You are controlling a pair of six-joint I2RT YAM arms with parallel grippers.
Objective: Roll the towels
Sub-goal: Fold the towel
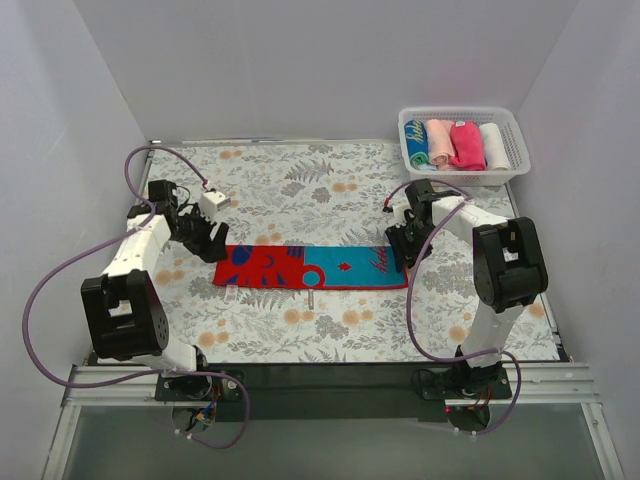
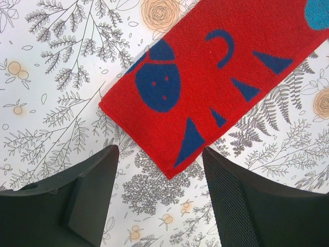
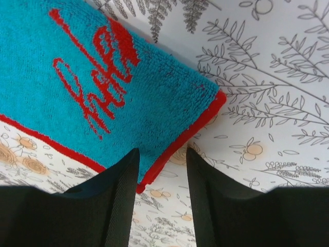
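Observation:
A red towel (image 1: 310, 267) with blue marks and a teal right half lies flat and unrolled on the floral cloth, between the two arms. My left gripper (image 1: 207, 243) hovers over its left end. In the left wrist view that gripper (image 2: 159, 150) is open and the towel's red corner (image 2: 177, 103) points into the gap, untouched. My right gripper (image 1: 405, 250) is at the towel's right end. There it (image 3: 162, 151) stands open over the teal corner (image 3: 103, 87), whose red edge runs between the fingers. A rolled hot-pink towel (image 1: 466, 145) stands in the basket.
The white slotted basket (image 1: 516, 140) sits at the back right with several rolled towels side by side. The grey-and-orange floral table cloth (image 1: 300, 190) covers the whole work surface. White walls close in the left, back and right sides.

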